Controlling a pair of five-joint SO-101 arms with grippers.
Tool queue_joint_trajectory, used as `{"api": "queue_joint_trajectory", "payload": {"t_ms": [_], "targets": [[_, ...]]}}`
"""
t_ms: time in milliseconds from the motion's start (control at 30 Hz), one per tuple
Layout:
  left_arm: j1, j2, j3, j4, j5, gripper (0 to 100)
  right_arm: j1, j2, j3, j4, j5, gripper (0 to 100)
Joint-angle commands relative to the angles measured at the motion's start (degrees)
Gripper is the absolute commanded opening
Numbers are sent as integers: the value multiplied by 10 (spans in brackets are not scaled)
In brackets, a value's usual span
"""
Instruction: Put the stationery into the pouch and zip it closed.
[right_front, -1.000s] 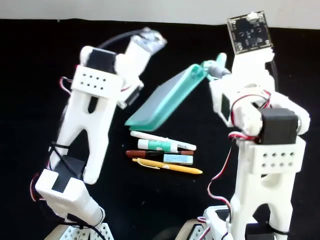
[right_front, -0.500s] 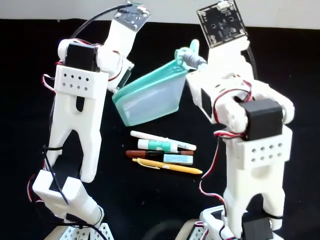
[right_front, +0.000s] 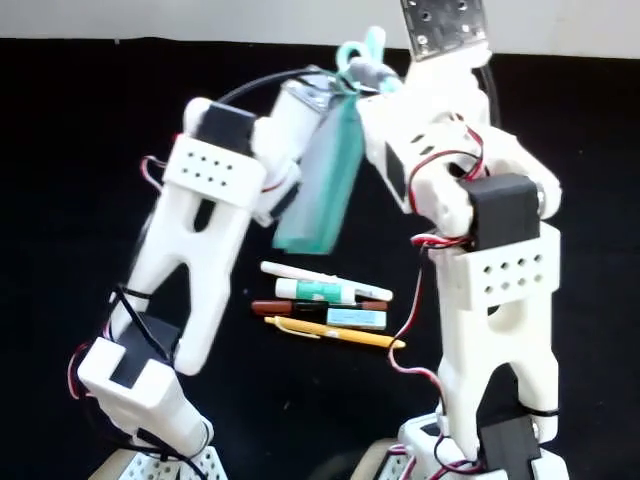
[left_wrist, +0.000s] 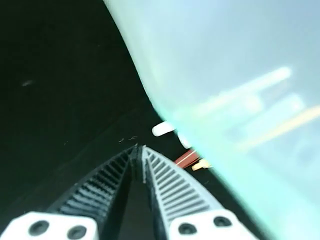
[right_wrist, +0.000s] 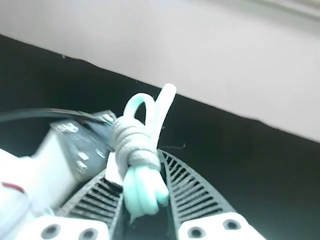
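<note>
one pouch (right_front: 325, 185) hangs above pens (right_front: 325, 308); right tool (right_wrist: 140, 162) pinches its cord (right_wrist: 142, 145); left tool (left_wrist: 138, 149) pressed together.

Bright, even light glares off the white arms (right_front: 200, 230), sheens the pouch (left_wrist: 240, 75), and leaves the black table (right_front: 80, 120) dark.

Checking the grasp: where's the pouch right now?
In the high view the pouch hangs near upright at top centre, above the pens on the table; the right gripper holds it by its cord.
</note>
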Motion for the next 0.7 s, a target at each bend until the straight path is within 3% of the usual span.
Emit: {"api": "queue_joint_trajectory", "payload": {"t_ms": [0, 233, 667], "targets": [[35, -8, -6, 3, 29, 9, -39, 5, -24, -33, -7, 6], [12, -8, -5, 3, 76, 9, -82, 22, -24, -33, -12, 6], [-235, -9, -16, -1, 81, 9, -129, 20, -22, -9, -33, 6]]}}
